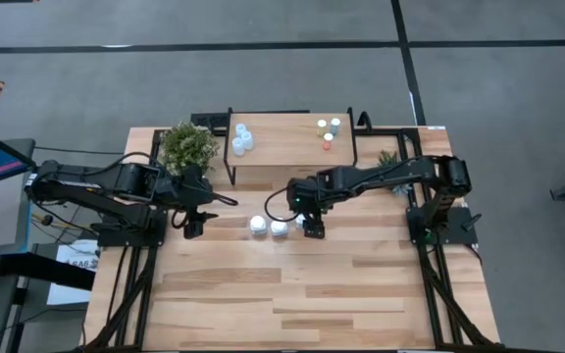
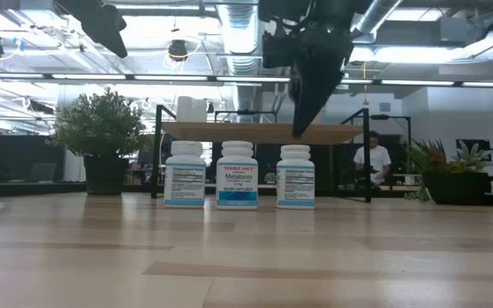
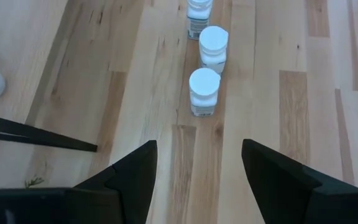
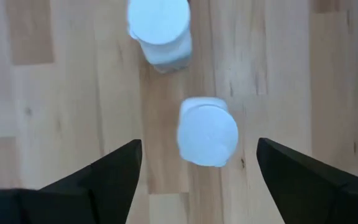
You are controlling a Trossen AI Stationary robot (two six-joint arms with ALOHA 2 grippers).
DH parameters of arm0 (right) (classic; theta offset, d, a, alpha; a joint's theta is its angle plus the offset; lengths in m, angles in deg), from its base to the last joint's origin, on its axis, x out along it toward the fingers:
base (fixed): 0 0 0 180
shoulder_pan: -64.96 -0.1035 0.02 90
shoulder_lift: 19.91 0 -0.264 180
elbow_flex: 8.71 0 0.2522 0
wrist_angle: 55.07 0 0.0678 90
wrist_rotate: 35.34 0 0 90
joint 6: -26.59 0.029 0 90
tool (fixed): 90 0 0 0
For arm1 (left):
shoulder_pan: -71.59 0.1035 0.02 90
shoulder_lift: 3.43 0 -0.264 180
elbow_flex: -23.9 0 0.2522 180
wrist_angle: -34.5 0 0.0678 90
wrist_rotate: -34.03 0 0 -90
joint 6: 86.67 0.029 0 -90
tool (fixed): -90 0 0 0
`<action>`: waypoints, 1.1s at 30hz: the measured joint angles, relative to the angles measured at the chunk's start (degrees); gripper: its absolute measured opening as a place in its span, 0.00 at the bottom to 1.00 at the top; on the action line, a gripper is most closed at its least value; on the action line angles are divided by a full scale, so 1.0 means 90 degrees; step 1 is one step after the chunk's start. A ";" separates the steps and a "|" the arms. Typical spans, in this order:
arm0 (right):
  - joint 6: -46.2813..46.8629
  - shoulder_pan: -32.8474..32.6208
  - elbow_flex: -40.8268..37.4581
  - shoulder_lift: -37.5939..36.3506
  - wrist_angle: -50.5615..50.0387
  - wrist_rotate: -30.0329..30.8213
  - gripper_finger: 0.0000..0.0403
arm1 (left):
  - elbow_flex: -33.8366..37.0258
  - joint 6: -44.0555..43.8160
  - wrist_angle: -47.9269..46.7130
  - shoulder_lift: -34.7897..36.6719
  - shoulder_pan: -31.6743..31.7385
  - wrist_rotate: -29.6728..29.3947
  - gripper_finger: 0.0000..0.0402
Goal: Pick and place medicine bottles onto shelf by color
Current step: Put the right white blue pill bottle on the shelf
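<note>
Three white medicine bottles (image 2: 237, 174) stand upright in a row on the table in front of the shelf (image 1: 292, 155). My right gripper (image 4: 197, 165) is open and hangs just above the row's right-end bottle (image 4: 207, 132). Its fingers point down, one to each side of the cap, touching nothing. In the high view this gripper (image 1: 312, 227) covers that bottle. My left gripper (image 1: 192, 224) is open and waits left of the row, looking along it (image 3: 204, 92). Pale-blue bottles (image 1: 241, 140) stand on the shelf's left end and tiny bottles (image 1: 328, 132) on its right end.
A potted plant (image 1: 188, 145) stands left of the shelf, close to my left arm. A smaller plant (image 1: 388, 157) is at the shelf's right. The near half of the table (image 1: 302, 294) is bare wood. A person (image 2: 372, 158) sits far behind the table.
</note>
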 joint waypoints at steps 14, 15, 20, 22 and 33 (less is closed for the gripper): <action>-0.0497 0.0053 -0.0602 0.0002 0.1045 0.0076 0.83 | 0.0000 0.0001 0.0002 0.0000 0.0000 -0.0108 0.55; -0.0558 0.0074 -0.0659 0.0002 0.1093 0.0077 0.83 | 0.0000 0.0001 0.0002 0.0000 0.0000 -0.0111 0.55; -0.0600 0.0101 -0.0877 0.0005 0.1258 0.0076 0.83 | 0.0000 0.0001 0.0005 0.0000 0.0000 -0.0114 0.55; -0.0646 0.0122 -0.0917 0.0005 0.1340 0.0073 0.83 | 0.0000 -0.0002 0.0031 0.0000 0.0000 -0.0119 0.55; -0.0705 0.0126 -0.1282 0.0005 0.1902 0.0069 0.81 | 0.0000 -0.0007 0.0036 0.0000 0.0000 -0.0121 0.55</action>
